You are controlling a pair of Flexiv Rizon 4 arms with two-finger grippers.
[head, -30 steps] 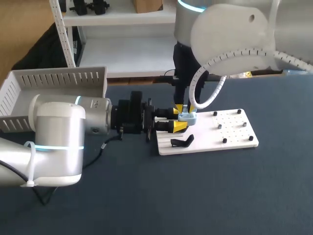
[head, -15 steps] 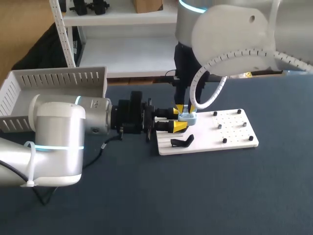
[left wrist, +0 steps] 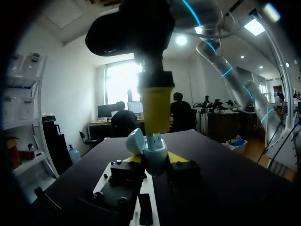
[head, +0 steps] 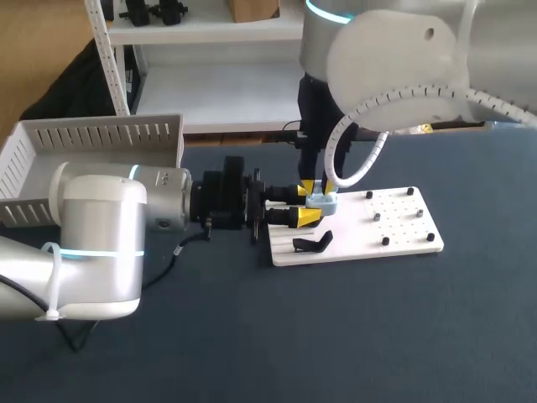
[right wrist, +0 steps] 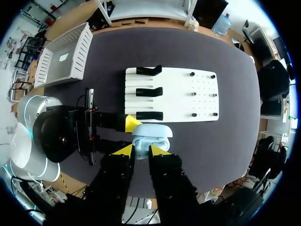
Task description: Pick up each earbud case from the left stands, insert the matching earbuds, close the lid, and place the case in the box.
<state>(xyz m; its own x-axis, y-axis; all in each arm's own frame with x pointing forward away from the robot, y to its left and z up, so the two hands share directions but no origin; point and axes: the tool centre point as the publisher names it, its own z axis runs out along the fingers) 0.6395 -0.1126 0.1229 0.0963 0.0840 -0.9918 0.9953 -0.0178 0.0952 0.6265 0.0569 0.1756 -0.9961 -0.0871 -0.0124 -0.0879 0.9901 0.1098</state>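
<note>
Hovering just above the stand end of the white board (head: 394, 231), the earbud case (head: 323, 201) sits clear of the board. It is clamped from two sides by the left gripper (head: 304, 206), whose fingers reach in level from off the board's edge. That sideways hold looks chosen to leave the top of the case free, and the right gripper (head: 319, 185) hangs straight down over it, its yellow tips right at the opening. From here I judge it to be the insertion step, with one arm acting as a vice and the other doing the fine work from above. Whether the right gripper has an earbud pinched in it I cannot tell, since nothing between its tips is clear in any view.

The case is pale blue, smooth and rounded like a pebble. Its lid (left wrist: 136, 141) is swung open and tipped back to one side. On the board beneath it a black stand (head: 312, 243) lies bare, and the slatted white box (head: 92, 134) waits well apart from the board, beyond the left arm.
</note>
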